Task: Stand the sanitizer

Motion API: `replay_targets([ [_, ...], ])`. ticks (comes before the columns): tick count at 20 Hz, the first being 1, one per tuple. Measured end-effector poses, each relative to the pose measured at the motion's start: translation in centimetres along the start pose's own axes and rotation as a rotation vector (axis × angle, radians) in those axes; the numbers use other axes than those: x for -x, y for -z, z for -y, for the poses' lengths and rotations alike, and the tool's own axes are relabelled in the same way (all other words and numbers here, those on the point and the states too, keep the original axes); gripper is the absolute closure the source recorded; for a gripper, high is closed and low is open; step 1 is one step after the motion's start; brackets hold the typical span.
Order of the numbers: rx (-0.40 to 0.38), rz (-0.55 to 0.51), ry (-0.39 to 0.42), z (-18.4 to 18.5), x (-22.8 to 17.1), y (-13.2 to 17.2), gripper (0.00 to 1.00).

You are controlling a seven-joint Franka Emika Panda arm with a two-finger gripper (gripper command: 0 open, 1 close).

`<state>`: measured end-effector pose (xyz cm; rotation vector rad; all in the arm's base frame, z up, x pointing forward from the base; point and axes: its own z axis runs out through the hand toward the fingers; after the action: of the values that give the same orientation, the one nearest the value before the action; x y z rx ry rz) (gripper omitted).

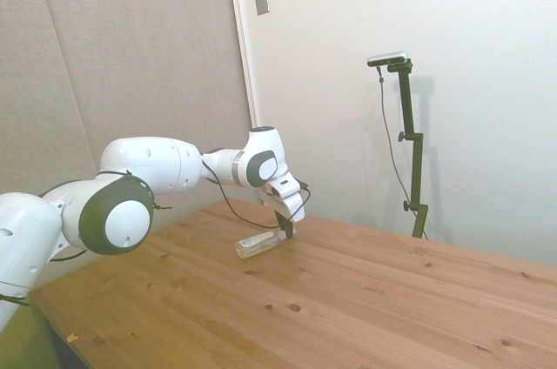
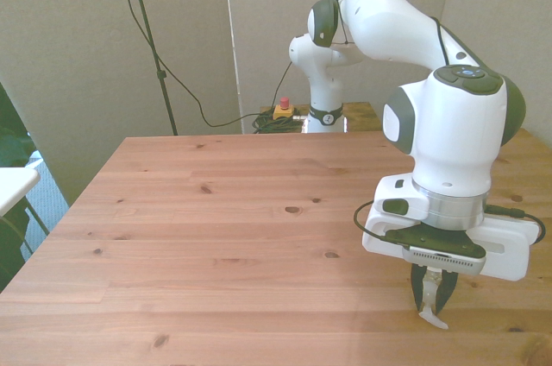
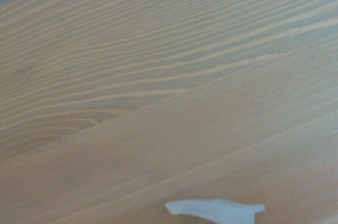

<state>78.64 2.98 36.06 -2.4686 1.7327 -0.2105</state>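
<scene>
Fingers point(image 2: 438, 295) are pinched on the white pump top of the sanitizer point(image 1: 258, 244), which lies on its side on the tabletop point(image 2: 241, 219). To stand it cleanly, I should pivot slowly, keeping its base touching the wood and my grip firm.

You've got a warm orange-brown pine table point(image 1: 365, 291) with darker knots and streaky grain. The arm point(image 2: 448, 124) is glossy white with dark grey joint caps. The sanitizer point(image 1: 258, 244) looks clear with a pale yellowish tint and a whitish label. Behind the table sits a red-and-yellow button point(image 2: 282, 110).
</scene>
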Motion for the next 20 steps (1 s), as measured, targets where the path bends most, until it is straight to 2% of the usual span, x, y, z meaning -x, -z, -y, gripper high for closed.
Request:
replay_targets([
  [3,-0.026,0.002,-0.011,0.1,-0.3,1.2,1.00],
  [8,-0.164,-0.070,-0.012,0.6,0.0,6.7,1.00],
  [16,-0.345,-0.336,0.005,-2.2,4.5,12.7,1.00],
  [20,-0.390,-0.457,-0.001,-5.8,5.9,13.3,1.00],
])
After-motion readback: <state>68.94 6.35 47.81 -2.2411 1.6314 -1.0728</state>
